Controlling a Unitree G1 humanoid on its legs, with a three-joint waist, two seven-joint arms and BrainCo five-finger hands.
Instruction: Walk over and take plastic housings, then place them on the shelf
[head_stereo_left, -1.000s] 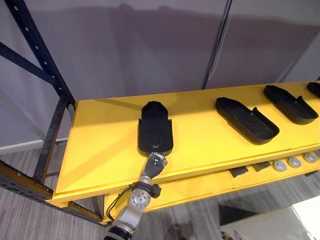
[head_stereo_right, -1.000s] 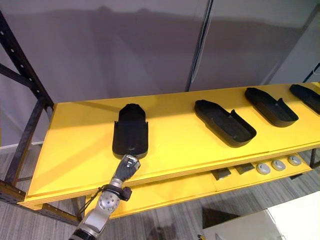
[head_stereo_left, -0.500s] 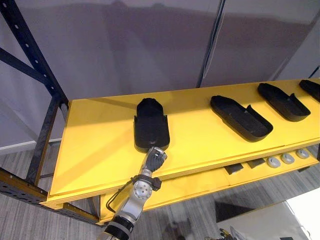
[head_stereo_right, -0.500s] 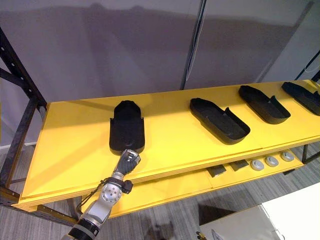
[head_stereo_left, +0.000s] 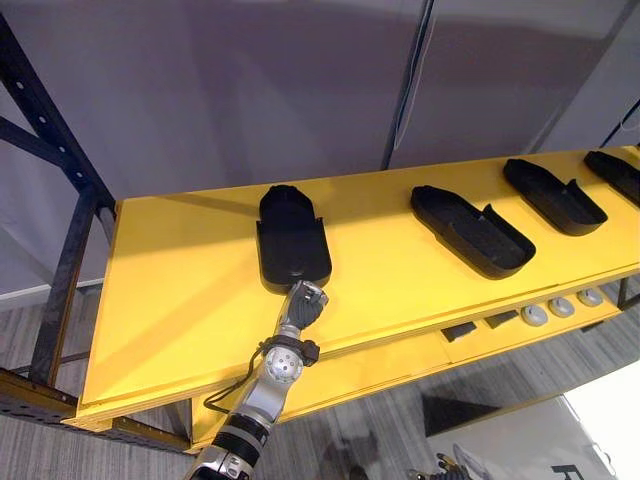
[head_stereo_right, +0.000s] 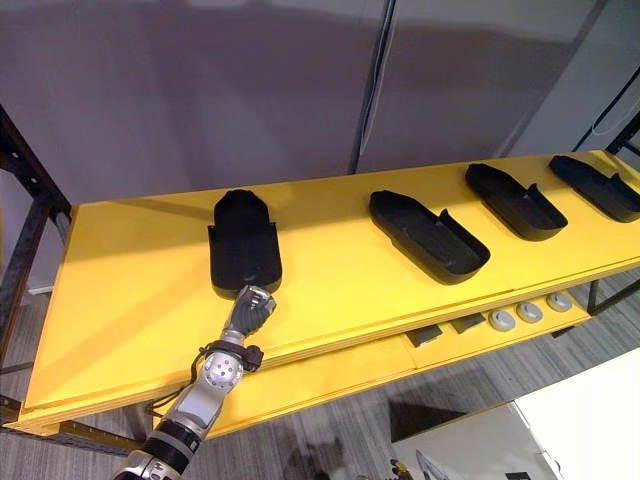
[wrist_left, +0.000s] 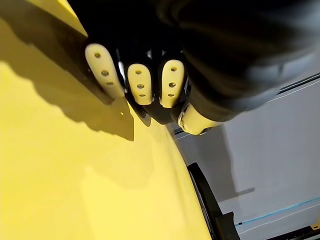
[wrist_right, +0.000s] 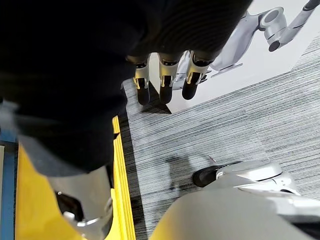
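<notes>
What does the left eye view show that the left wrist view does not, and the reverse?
The left eye view adds three further plastic housings along the yellow shelf and round grey parts on the lower shelf. The left wrist view adds the pale undersides of the curled fingers of the left robot hand. Both show that robot hand at the near end of the leftmost plastic housing.
</notes>
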